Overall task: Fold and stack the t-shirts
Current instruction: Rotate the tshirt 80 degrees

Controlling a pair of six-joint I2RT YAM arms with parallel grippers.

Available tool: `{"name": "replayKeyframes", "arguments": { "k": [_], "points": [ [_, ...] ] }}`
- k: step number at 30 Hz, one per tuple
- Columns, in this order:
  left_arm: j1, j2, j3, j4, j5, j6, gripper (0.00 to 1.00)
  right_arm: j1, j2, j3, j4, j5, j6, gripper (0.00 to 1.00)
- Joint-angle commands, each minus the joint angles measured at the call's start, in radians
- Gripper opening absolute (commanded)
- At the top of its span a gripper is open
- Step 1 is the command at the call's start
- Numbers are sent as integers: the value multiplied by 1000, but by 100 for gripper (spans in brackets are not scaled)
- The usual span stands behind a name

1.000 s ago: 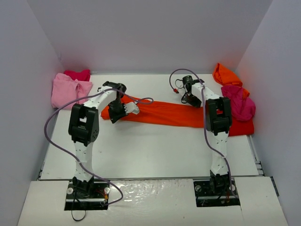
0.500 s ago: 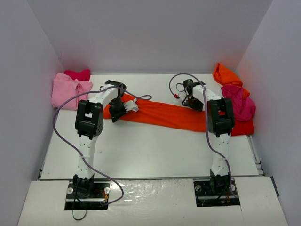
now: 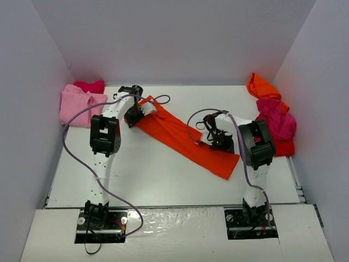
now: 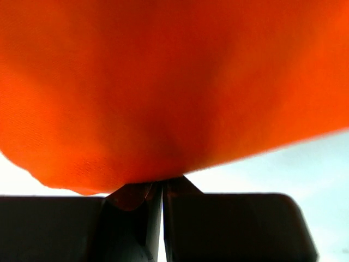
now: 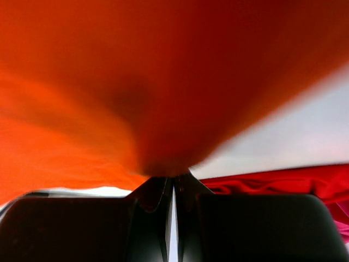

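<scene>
Two robot arms hold an orange-red t-shirt (image 3: 177, 131) stretched in a long diagonal band over the white table (image 3: 152, 174). The left gripper (image 3: 136, 113) is clamped on the shirt's far left end and the right gripper (image 3: 217, 142) near its other end. A pink shirt (image 3: 79, 103) lies by the left wall, while an orange shirt (image 3: 262, 86), a magenta shirt (image 3: 275, 123) and a red shirt (image 3: 281, 147) sit heaped at the right. Each gripper bites only a thin pinch of cloth, so a hard pull apart could slip one end free. The narrow band could also twist or bunch instead of lying flat.
</scene>
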State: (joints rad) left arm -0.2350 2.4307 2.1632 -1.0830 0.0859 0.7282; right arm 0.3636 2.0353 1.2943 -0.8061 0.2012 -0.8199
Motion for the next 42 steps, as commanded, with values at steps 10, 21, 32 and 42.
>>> {"name": "replayKeyframes", "arguments": {
  "k": [10, 21, 32, 42],
  "points": [
    [-92, 151, 323, 33, -164, -110, 0, 423, 11, -33, -105, -347, 83, 0],
    [-59, 206, 399, 157, -287, -180, 0, 611, 82, 69, -120, -473, 159, 0],
    [-33, 203, 472, 193, -274, -254, 2, 768, 175, 281, -152, -574, 184, 0],
    [-12, 10, 341, 233, -209, -258, 2, 748, -21, 249, -179, -410, 231, 0]
  ]
}}
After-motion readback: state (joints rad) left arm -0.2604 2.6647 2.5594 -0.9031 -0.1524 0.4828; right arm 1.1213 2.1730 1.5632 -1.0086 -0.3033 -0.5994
